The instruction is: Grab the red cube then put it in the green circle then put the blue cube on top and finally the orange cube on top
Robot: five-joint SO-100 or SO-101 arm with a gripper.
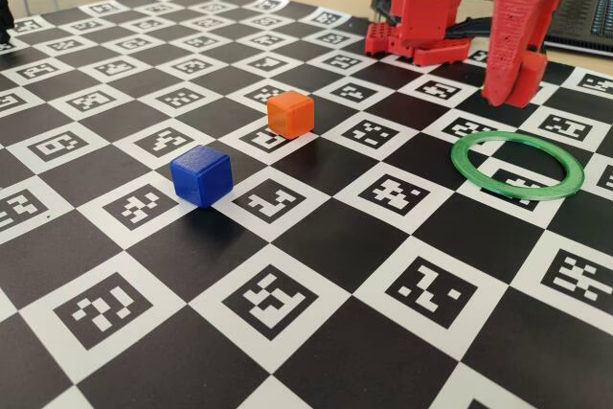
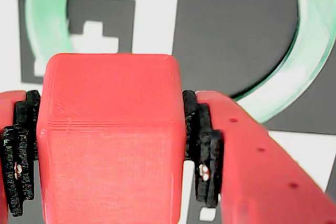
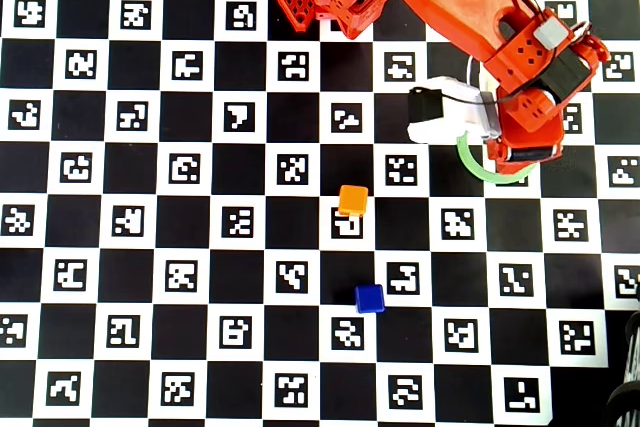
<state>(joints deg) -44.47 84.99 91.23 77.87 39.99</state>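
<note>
In the fixed view the hand [image 1: 514, 93] hangs just above the far rim of the green circle [image 1: 517, 166], which lies flat on the checkered surface [image 1: 316, 237] near its right edge. The hand's fingertips blend with the arm here, so the red cube cannot be picked out. The orange cube [image 1: 289, 112] sits near the middle of the surface and the blue cube [image 1: 202, 175] nearer the front, both well apart from the ring and from each other.

In the wrist view the hand [image 2: 110, 145] is clenched on the red cube [image 2: 110, 140], one black pad [image 2: 202, 145] pressed flat against each opposite side face. Part of the green circle [image 2: 307, 51] curves behind and below it, so the cube looks to be over the ring's open middle or close to it.

In the overhead view the arm covers most of the green circle [image 3: 468, 162], near the right edge of the surface; the orange cube [image 3: 352, 199] and blue cube [image 3: 370, 297] lie toward the centre.

The cubes look light, rigid and matte, so a flat squeeze on two parallel faces should hold without slipping. The ring looks thin and light, and a nudge could shift it.
</note>
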